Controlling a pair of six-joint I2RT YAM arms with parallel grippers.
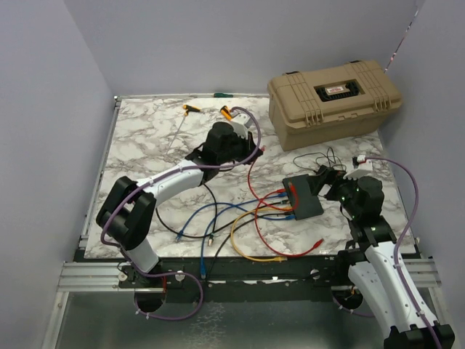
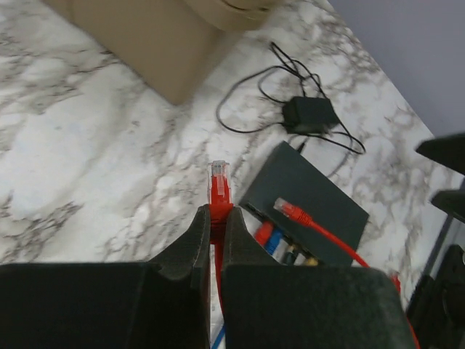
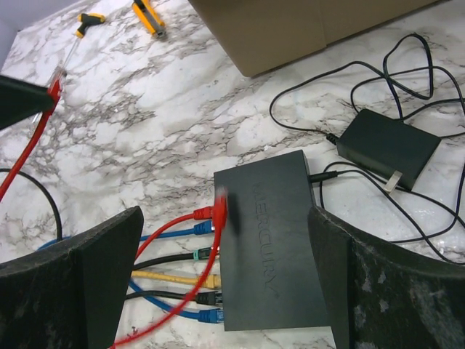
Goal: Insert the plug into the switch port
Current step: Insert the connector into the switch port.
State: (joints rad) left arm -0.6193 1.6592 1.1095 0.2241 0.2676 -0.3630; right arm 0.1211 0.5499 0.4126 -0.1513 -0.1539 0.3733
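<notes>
A white marble-patterned table top [image 1: 145, 145] with grey veins fills the middle of the top view, closed in by plain pale lilac walls [image 1: 51, 87] on the left, back and right. A tan case [image 1: 334, 98] sits at the upper right, and an orange-and-black-handled screwdriver and an orange knife-like tool lie near the back edge.

The switch [image 1: 303, 196] lies flat, right of centre. Blue, black, yellow and red cables [image 1: 240, 218] fan out from its left-hand ports toward the lower centre. The black power adapter [image 3: 389, 145] rests just behind it among loops of thin cord.

The left gripper [image 2: 216, 214] is pinched tight on the red plug [image 2: 219, 182], which points up in the middle of the left wrist view, clear of the switch. The right gripper [image 3: 225, 218] has its jaws spread wide, one either side of the switch, gripping nothing.
</notes>
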